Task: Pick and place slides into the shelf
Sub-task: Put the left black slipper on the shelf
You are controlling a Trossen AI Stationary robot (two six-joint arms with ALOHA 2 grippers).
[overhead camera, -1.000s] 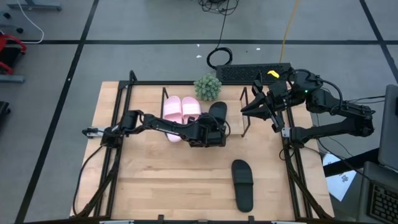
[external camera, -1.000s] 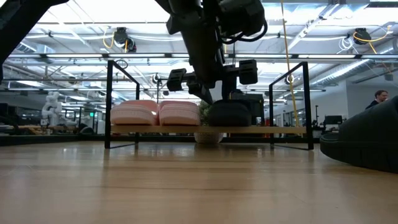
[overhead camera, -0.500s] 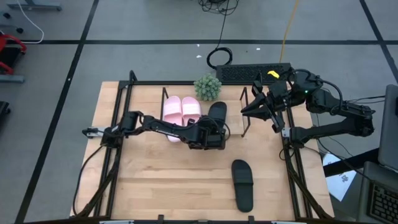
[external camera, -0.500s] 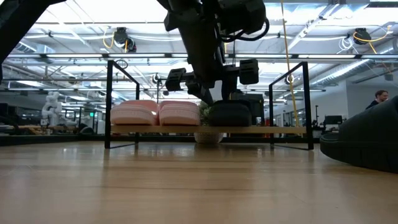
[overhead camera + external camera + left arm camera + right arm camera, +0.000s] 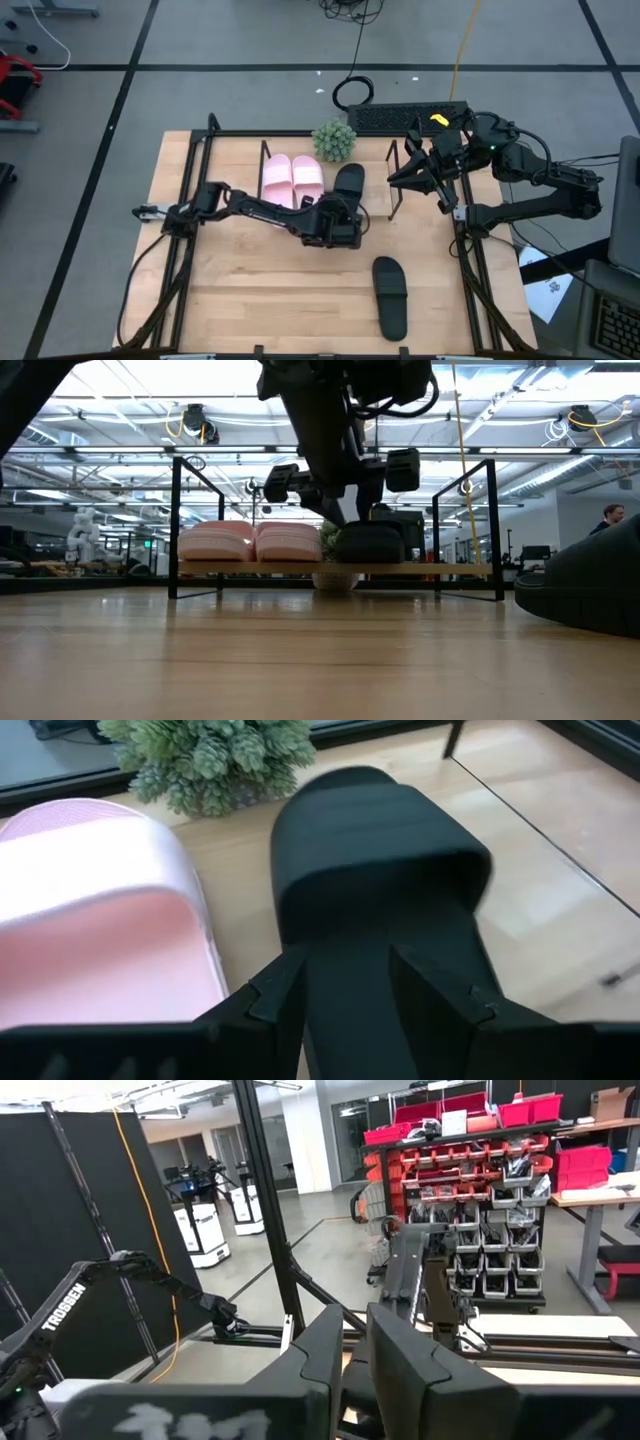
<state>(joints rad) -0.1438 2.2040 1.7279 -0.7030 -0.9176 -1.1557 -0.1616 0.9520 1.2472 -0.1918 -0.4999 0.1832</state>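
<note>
On the left part of the low rack shelf with its light wooden board and thin dark metal end frames: two pale pink open-toe slides side by side, touching, toes toward the far edge. Seen from table height, the same pink pair flat on the board between the dark end frames.

Just right of them on the board: one matte black wide-strap slide, close beside the inner pink one. Behind it, past the far edge of the shelf: a small green spiky potted plant.

Reaching across the light wooden tabletop from its left side: the dark left arm, ending in the left tool at the heel end of that black slide. In the left wrist view, two dark fingers spread apart, both tips over the black slide's sole; contact not clear.

Nearer the front of the tabletop, well apart from the shelf: the second matte black slide lying flat alone.

At the far right corner, above the shelf's right end: the right arm folded back, right tool raised and holding nothing, its two fingers close together with only a narrow gap.
</note>
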